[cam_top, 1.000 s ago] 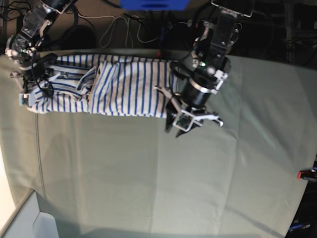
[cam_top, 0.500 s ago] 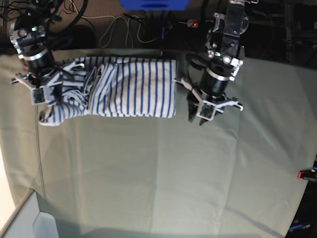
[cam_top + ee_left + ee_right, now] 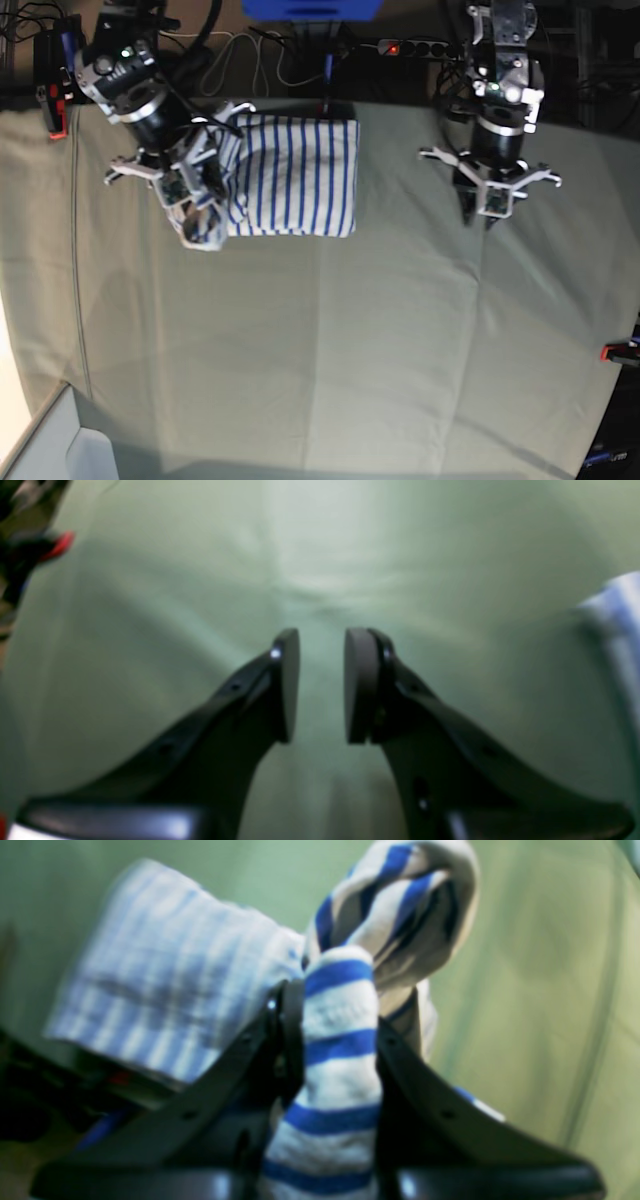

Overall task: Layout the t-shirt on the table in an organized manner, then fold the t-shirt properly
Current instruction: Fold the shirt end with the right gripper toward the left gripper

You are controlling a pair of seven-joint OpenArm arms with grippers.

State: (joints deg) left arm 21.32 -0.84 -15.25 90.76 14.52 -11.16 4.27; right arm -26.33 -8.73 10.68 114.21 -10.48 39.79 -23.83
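Note:
The striped t-shirt (image 3: 295, 175) lies as a folded block at the back of the table (image 3: 350, 340). My right gripper (image 3: 197, 215), at the block's left edge, is shut on a bunched fold of the t-shirt (image 3: 340, 1040), which rises between its fingers and loops above them. My left gripper (image 3: 487, 212) hangs over bare cloth well to the right of the shirt. In the left wrist view the left gripper (image 3: 321, 685) is open by a narrow gap with nothing in it, and a corner of the t-shirt (image 3: 617, 625) shows at the far right.
Red clamps sit at the table's right edge (image 3: 620, 351) and back left corner (image 3: 55, 120). Cables and a power strip (image 3: 420, 47) run behind the table. A pale bin (image 3: 60, 450) stands at the front left corner.
My right gripper carried the shirt's left end rightwards, so the long strip became a compact block. The left arm drew off to the right, away from the shirt.

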